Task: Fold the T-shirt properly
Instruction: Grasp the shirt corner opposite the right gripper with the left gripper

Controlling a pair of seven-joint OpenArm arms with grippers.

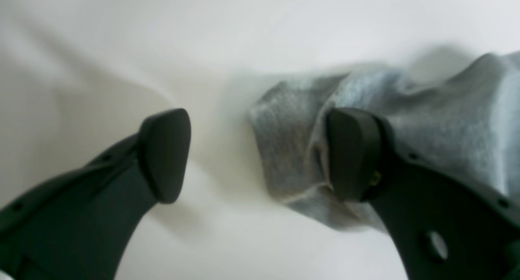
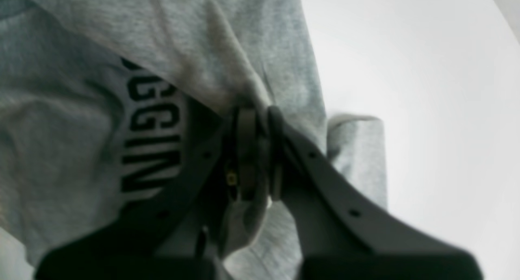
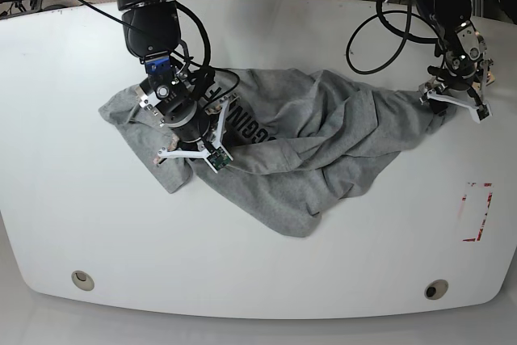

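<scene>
White worktop [image 3: 258, 264] carries a crumpled grey T-shirt [image 3: 323, 151] across its middle. At the shirt's lettered end the right claw [image 2: 258, 150] points down, clenched on a fold of fabric. At the opposite end the left claw [image 1: 260, 154] hovers spread wide, one finger [image 1: 353, 154] against a sleeve edge. Bare surface surrounds the shirt.

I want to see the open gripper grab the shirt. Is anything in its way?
Nothing visible is. The left gripper is open right at the edge of the T-shirt, with one finger against the cloth and the edge of the cloth between the fingers. The right gripper is shut on the T-shirt.
</scene>
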